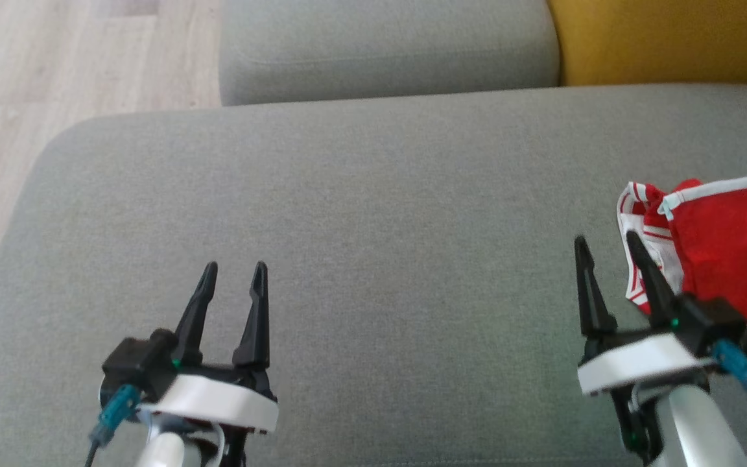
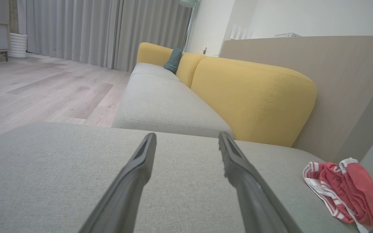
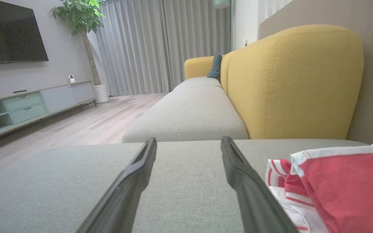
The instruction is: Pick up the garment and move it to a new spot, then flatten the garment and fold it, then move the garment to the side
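Note:
The garment (image 1: pixel 723 246) is red cloth with white trim and a red-and-white striped part, lying crumpled at the right edge of the grey sofa cushion (image 1: pixel 373 214). It also lies at the lower right of the left wrist view as the garment (image 2: pixel 345 191) and of the right wrist view as the garment (image 3: pixel 338 184). My right gripper (image 1: pixel 609 240) is open, its right finger just beside the garment's striped edge, nothing between the fingers. My left gripper (image 1: pixel 236 267) is open over bare cushion at the lower left, far from the garment.
A second grey seat cushion (image 1: pixel 386 45) lies beyond this one, with a yellow backrest (image 1: pixel 665 39) at the far right. Wooden floor (image 1: pixel 56 71) runs along the left. The right wrist view shows a TV stand (image 3: pixel 28 103) and a potted plant (image 3: pixel 83 19) across the room.

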Tool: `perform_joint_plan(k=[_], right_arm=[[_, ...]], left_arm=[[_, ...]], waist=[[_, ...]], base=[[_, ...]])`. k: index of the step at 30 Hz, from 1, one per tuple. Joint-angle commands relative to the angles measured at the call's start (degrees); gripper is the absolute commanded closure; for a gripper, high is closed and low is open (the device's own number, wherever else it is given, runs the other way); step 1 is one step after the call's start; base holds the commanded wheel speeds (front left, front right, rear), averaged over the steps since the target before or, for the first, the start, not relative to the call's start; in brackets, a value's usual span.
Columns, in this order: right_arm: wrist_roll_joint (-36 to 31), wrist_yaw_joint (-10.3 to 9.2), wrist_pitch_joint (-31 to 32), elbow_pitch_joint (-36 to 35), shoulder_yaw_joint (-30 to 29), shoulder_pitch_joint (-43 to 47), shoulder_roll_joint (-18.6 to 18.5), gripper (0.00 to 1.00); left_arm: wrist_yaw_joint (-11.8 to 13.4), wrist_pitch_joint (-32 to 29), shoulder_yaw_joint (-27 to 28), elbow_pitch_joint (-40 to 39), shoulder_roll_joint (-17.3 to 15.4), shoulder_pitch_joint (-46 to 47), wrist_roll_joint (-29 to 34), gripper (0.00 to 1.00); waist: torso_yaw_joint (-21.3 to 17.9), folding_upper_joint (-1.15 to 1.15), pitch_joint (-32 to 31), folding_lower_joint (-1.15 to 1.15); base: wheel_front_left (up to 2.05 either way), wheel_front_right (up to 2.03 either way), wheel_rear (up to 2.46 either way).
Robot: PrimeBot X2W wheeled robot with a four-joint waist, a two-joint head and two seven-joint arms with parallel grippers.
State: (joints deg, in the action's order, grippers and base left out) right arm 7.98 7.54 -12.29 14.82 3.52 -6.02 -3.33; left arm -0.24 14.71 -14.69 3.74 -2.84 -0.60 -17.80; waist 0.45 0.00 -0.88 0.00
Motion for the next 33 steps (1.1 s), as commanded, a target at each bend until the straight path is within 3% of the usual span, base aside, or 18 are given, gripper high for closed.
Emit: perform_joint_plan(k=[1,13,33], right_arm=[[-0.6,-0.05,-1.0,-2.1,0.9,-1.2,0.3,0.0],[3.1,-0.05,-2.7,-2.9,2.1,2.4,0.4,0.0],[3.6,-0.05,-2.7,-4.8,2.7,3.1,0.5,0.0]], left_arm=[[0.1,0.3,1.7,-2.2,0.0,1.6,0.5,0.0],[2.0,0.3,3.7,-4.5,0.0,-2.0,1.6,0.0],[-0.2,0.3,4.7,-6.0,0.0,-2.9,-1.1,0.0]], waist=[[0.6,0.0,-0.7,0.0],[0.3,0.0,-1.4,0.0],[-0.1,0.0,-1.5,0.0]], base=[[0.0,0.0,0.0],[0.0,0.0,0.0],[0.0,0.0,0.0]])
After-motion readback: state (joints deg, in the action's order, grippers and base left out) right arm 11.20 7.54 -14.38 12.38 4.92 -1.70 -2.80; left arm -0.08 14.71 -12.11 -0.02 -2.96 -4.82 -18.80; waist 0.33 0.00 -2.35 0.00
